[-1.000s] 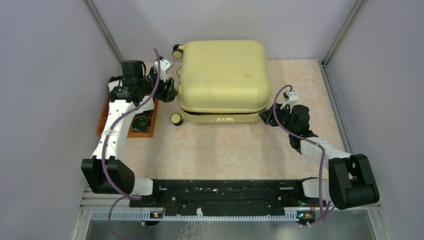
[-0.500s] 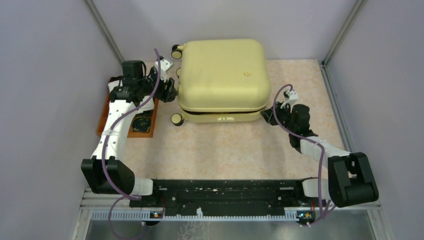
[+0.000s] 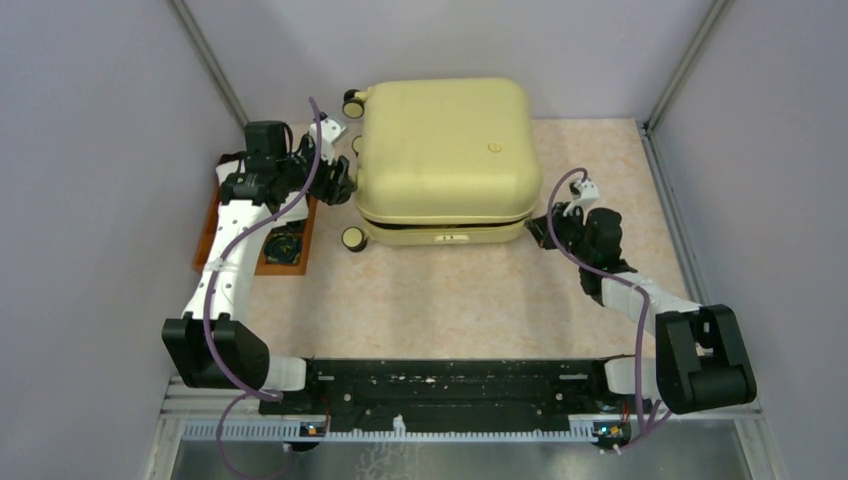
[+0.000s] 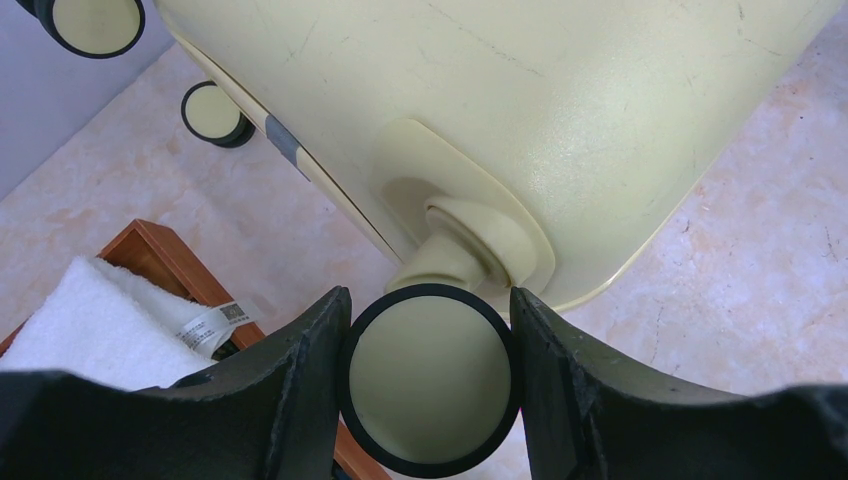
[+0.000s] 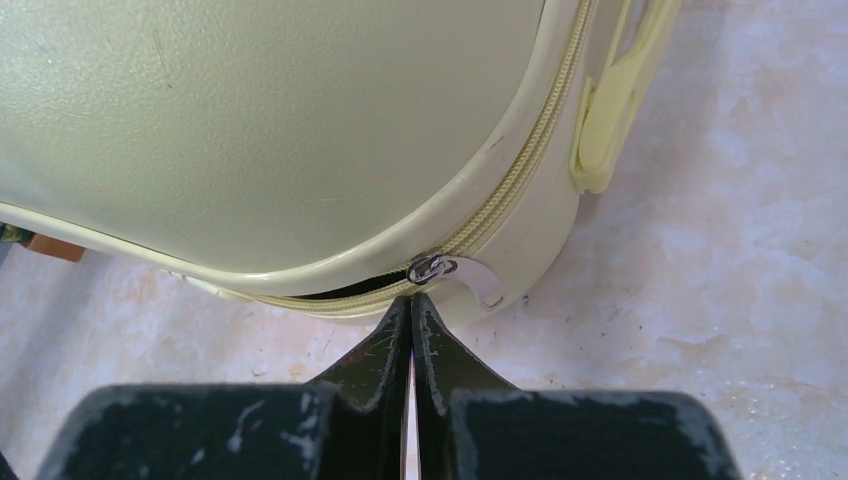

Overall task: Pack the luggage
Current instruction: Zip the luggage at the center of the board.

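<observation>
Top view: the luggage [image 3: 445, 150] lies flat at the far middle of the bench [image 3: 450, 300], lid down, its wheels on the left side. A wooden tray [image 3: 212, 225] sits to its left. The left gripper [image 3: 338, 185] is at the luggage's left side and the right gripper [image 3: 537, 228] at its near right corner.

Left wrist view: the gripper is partly open, both fingers [image 4: 300, 400] against the black rim of a cream wheel [image 4: 430, 385], clamping it. A white towel [image 4: 90, 325] lies in the tray, lower left.

Right wrist view: the gripper fingers are pressed together with nothing between them. The tips are just below the silver zip pull [image 5: 470, 278] at the corner seam. A dark gap shows in the zip [image 5: 520, 190] left of the pull.
</observation>
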Robot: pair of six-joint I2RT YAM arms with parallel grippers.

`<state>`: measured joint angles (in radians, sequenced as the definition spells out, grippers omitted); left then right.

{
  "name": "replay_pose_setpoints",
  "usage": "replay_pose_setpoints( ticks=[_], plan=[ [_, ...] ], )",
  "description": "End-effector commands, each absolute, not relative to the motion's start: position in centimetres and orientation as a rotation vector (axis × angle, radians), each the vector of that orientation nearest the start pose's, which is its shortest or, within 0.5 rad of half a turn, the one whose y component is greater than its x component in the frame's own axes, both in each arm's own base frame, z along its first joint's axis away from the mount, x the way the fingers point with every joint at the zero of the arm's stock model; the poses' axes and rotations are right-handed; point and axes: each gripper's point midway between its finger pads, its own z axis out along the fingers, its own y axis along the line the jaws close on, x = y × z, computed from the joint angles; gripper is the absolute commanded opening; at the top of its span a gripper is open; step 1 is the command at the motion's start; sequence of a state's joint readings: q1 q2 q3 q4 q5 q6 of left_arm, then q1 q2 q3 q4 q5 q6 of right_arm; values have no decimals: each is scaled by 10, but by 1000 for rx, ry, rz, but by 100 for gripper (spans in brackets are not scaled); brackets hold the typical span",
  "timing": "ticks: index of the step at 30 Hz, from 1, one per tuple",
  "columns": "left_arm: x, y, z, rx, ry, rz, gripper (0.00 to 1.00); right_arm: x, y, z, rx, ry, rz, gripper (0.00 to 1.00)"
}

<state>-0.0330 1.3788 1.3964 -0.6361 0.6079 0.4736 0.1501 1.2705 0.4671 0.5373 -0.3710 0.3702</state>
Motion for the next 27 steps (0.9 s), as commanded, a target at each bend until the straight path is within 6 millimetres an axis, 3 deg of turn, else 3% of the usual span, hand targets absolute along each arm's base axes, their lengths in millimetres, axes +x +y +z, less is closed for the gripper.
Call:
replay_pose_setpoints(
  ticks=[1, 9, 12, 13, 15, 21, 27],
  plan=[
    [376, -102, 345, 869, 1675, -320, 0, 362, 128, 164, -103, 1772, 663, 0],
    [379, -103, 359, 851, 1663, -329, 0, 351, 114, 155, -81, 1799, 619, 0],
    [380, -101, 365, 843, 1654, -310, 0, 347, 97, 158, -39, 1790, 599, 49],
    [381, -100, 366, 841, 1652, -306, 0, 345, 94, 158, -44, 1786, 601, 57],
    [382, -100, 367, 839, 1649, -302, 0, 344, 98, 161, -113, 1762, 631, 64],
    [384, -101, 361, 834, 1663, -322, 0, 350, 128, 156, -320, 1775, 809, 70],
    [382, -100, 357, 837, 1667, -316, 0, 364, 124, 149, -356, 1768, 792, 66]
  ],
)
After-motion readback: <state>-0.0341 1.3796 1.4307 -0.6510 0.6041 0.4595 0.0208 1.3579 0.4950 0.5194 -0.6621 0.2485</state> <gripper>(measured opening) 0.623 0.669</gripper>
